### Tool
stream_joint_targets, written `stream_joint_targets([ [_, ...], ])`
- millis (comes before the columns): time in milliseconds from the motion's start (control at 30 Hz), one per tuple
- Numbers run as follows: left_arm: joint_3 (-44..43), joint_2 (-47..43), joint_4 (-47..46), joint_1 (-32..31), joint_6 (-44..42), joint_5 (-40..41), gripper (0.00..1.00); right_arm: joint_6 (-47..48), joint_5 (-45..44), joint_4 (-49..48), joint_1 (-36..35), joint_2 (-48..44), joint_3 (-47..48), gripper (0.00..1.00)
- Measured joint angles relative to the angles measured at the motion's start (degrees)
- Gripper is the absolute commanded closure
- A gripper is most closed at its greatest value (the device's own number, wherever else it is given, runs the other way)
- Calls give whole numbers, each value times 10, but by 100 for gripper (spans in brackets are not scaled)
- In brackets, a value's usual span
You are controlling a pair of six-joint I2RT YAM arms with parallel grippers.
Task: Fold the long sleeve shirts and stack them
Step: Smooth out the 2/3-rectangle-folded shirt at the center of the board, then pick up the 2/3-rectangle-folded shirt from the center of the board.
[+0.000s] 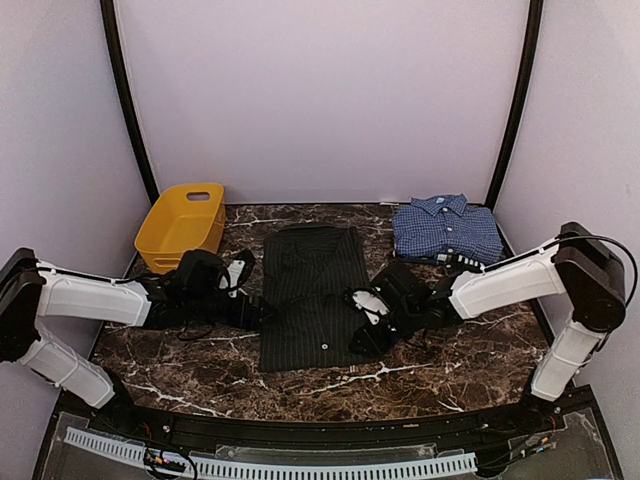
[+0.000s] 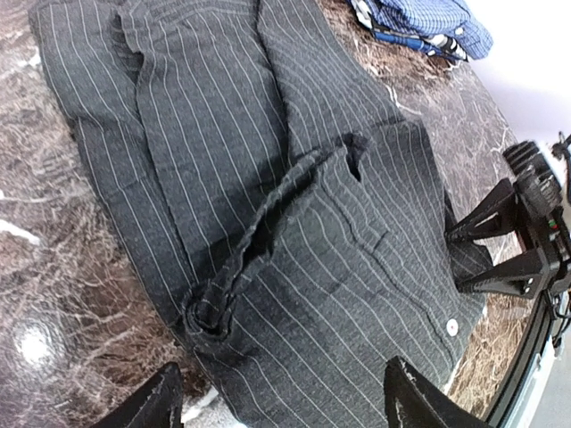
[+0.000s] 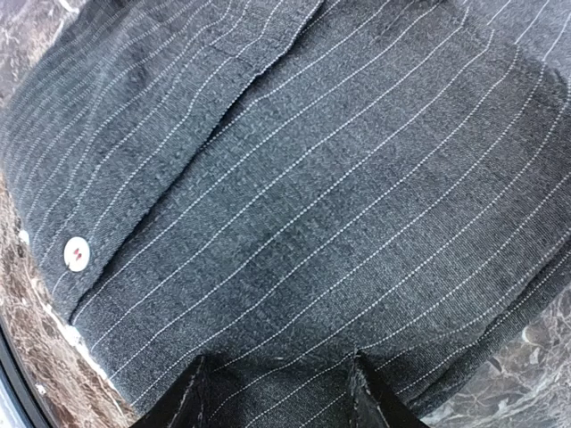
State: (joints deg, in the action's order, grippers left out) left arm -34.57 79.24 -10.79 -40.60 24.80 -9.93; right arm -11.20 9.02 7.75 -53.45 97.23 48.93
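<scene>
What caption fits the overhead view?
The left pincer and right pincer flank the black pinstriped shirt; a folded blue checked shirt and yellow basket sit behind.

The black shirt [image 1: 312, 295] is matt woven cloth. Its fine pale pinstripes look like stitched dots up close, and its weave is slightly grainy. Its button [image 3: 77, 252] is smooth, glossy white plastic sewn on with red thread. The blue checked shirt [image 1: 445, 228] is thin, matt cloth as well. The surface [image 1: 200, 365] looks like dark brown polished marble with white veins, and it is glossy enough to throw back a lamp glare. The yellow basket [image 1: 180, 228] is smooth plastic with a soft sheen. The left arm's casing [image 1: 90, 297] is smooth white plastic. The left hand [image 2: 278, 406] has matt black fingers [image 2: 152, 406].
</scene>
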Motion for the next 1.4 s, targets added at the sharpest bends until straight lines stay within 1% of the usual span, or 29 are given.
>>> stream_joint_targets([
  [100, 10, 6, -10, 0, -1, -14, 23, -11, -1, -25, 0, -11, -20, 49],
  [167, 18, 6, -16, 0, -2, -24, 17, -17, -1, -36, 0, -18, -31, 48],
  [233, 25, 5, -23, -2, -7, -31, 15, -21, -1, -37, 0, -25, -37, 46],
  [333, 33, -7, -26, -10, -20, -35, 14, -25, -2, -30, 0, -33, -38, 45],
  [500, 36, -38, -34, -61, -66, -35, 15, -24, -3, -2, 0, -51, -35, 43],
  [700, 24, -35, -26, -125, -133, -30, 16, -26, 0, 21, 17, -75, -28, 41],
  [900, -4, 9, -17, -185, -218, 3, 15, -37, 24, 40, 60, -89, -24, 35],
  [1033, -49, 66, 6, -221, -282, 46, 14, -45, 37, 50, 71, -89, -17, 29],
  [1133, -78, 106, 16, -239, -323, 82, 13, -51, 43, 56, 75, -89, -17, 27],
  [1200, -94, 128, 24, -246, -345, 103, 15, -54, 47, 57, 75, -89, -17, 27],
  [1300, -122, 161, 36, -253, -376, 135, 25, -57, 52, 57, 75, -89, -17, 27],
  [1400, -144, 192, 48, -256, -398, 158, 30, -59, 54, 56, 75, -90, -22, 27],
])
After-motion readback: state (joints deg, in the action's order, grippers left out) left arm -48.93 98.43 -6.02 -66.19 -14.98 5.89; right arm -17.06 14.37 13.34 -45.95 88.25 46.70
